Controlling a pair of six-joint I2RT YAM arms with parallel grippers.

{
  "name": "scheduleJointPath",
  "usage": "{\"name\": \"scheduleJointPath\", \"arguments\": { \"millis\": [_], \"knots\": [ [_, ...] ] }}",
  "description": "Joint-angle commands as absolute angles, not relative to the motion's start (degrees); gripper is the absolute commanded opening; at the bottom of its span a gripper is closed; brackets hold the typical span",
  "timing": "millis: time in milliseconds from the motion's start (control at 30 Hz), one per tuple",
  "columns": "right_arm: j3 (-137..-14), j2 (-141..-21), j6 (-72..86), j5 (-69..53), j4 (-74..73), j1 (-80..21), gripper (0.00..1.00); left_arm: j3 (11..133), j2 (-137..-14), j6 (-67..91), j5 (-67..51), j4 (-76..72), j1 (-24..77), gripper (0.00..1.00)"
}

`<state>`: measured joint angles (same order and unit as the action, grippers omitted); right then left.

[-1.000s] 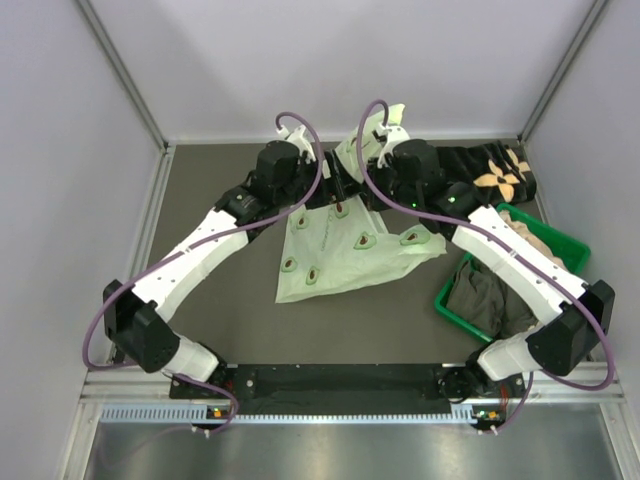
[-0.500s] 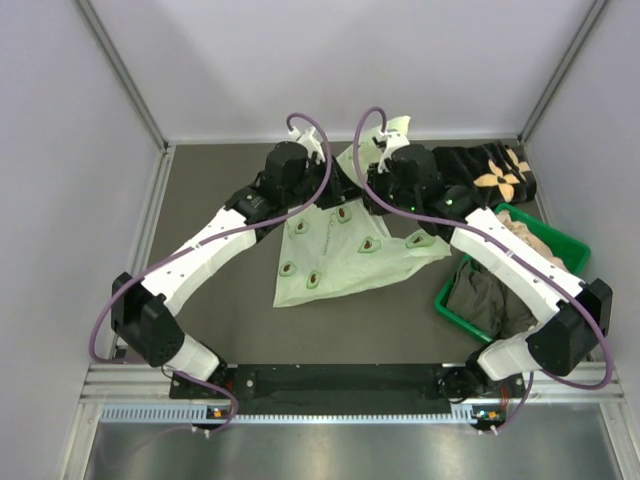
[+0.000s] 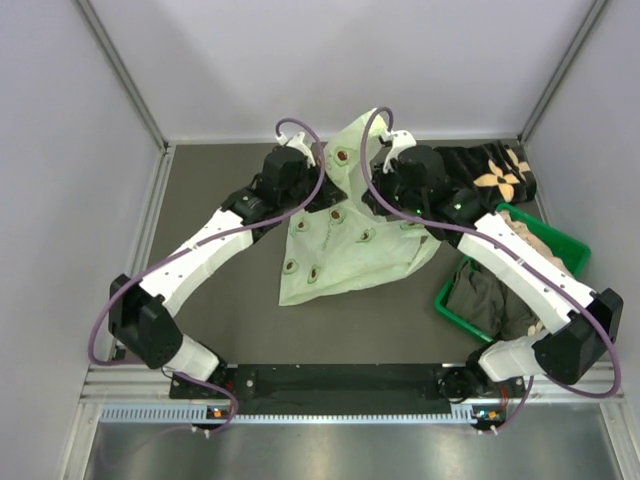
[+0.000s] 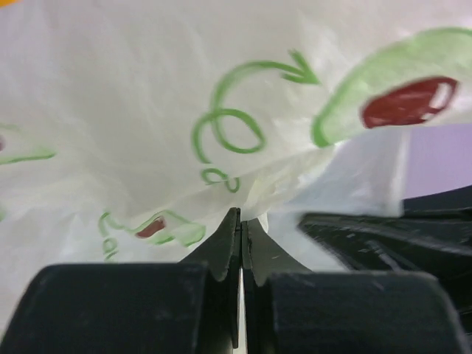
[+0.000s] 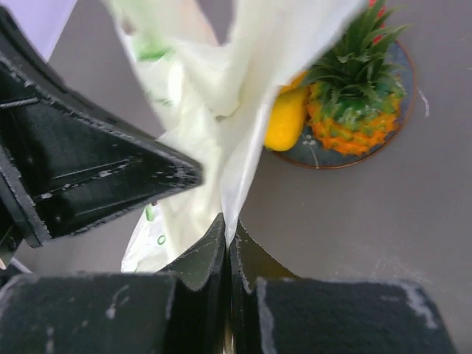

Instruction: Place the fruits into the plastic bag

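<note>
The pale green plastic bag (image 3: 350, 245) with avocado prints lies mid-table, its upper part raised into a peak between the two wrists. My left gripper (image 4: 241, 218) is shut on a fold of the bag film (image 4: 147, 110). Beside it, my right gripper (image 5: 228, 226) is shut on another edge of the bag (image 5: 221, 96). Beyond that edge, in the right wrist view, an orange pineapple (image 5: 354, 122) with a green crown and a yellow fruit (image 5: 286, 122) sit on a small grey plate (image 5: 324, 157). A red bit (image 5: 376, 11) shows behind the crown. In the top view the fruits are hidden.
A green basket (image 3: 565, 250) holding dark and beige clothes stands at the right. A dark cloth with a pale flower print (image 3: 500, 172) lies at the back right. Grey walls close in the back and both sides.
My left gripper has closed onto the bag. The bag's upper part has shifted to the left. The right gripper has stayed shut on the bag.
</note>
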<state>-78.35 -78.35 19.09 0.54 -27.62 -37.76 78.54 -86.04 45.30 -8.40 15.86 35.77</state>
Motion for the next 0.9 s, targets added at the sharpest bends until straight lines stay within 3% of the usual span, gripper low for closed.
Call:
{"name": "scheduleJointPath", "arguments": {
  "millis": [0, 200, 433, 800, 867],
  "knots": [
    [-78.05, -76.20, 17.58, 5.00, -29.26, -36.22, 0.00, 80.77, -81.39, 39.48, -1.59, 27.04, 32.97, 0.00],
    [-75.50, -72.70, 17.32, 5.53, -33.93, -24.55, 0.00, 82.44, -75.33, 33.33, -3.60, 43.21, 20.58, 0.00],
    [-74.62, -71.54, 14.50, 10.37, -37.44, -21.89, 0.00, 94.03, -76.73, 26.11, -2.46, 59.21, 15.38, 0.00],
    [-75.50, -72.95, 13.45, 15.12, -40.69, -21.88, 0.00, 98.27, -77.61, 24.43, 1.76, 64.34, 13.45, 0.00],
    [-75.32, -72.60, 13.01, 11.72, -39.82, -21.88, 0.00, 97.21, -77.35, 23.30, -5.30, 61.20, 13.45, 0.00]
  ]
}}
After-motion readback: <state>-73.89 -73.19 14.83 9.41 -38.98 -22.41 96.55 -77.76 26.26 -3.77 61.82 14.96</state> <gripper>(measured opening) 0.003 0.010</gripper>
